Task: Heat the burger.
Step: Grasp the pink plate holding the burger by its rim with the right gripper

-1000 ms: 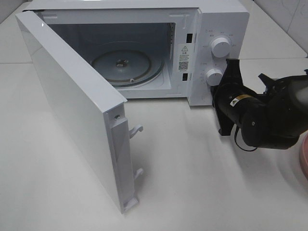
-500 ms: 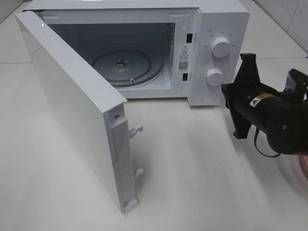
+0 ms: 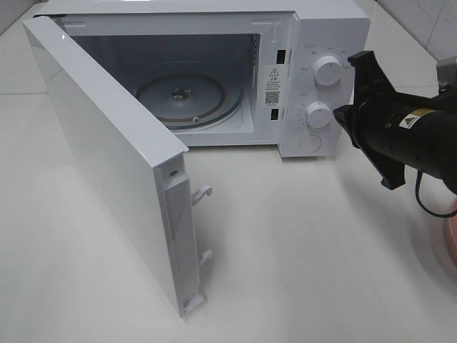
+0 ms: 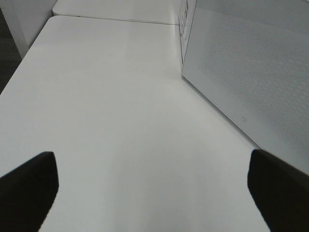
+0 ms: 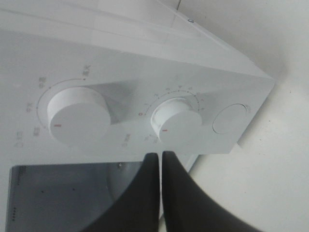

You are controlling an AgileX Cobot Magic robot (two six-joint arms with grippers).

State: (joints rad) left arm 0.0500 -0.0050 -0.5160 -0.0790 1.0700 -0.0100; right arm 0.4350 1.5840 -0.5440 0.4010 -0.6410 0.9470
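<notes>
White counter [image 3: 300, 250] carries the whole scene. Farthest left, outside the high camera's view, the left gripper [image 4: 149, 162] hangs over bare counter with its fingers spread wide and nothing between them; the door's [image 4: 251, 72] mesh-patterned outer face stands just beside it. In the high view the door swings fully open to the left, its latch hooks pointing right. Next comes the microwave [image 3: 357, 28], its cavity dark, with only the glass turntable [image 3: 189, 96] lying inside. On the panel to the right sit the upper knob [image 3: 327, 70], the lower knob [image 3: 318, 114] and a round button [image 3: 309, 143] below them. The right gripper [image 5: 161, 155] points at this panel from the right, its black fingers pressed together and gripping nothing; the tips sit close to the lower knob, though contact cannot be judged. At the far right edge a pink plate [image 3: 450, 243] shows only its rim. The burger is out of view in all three cameras.
</notes>
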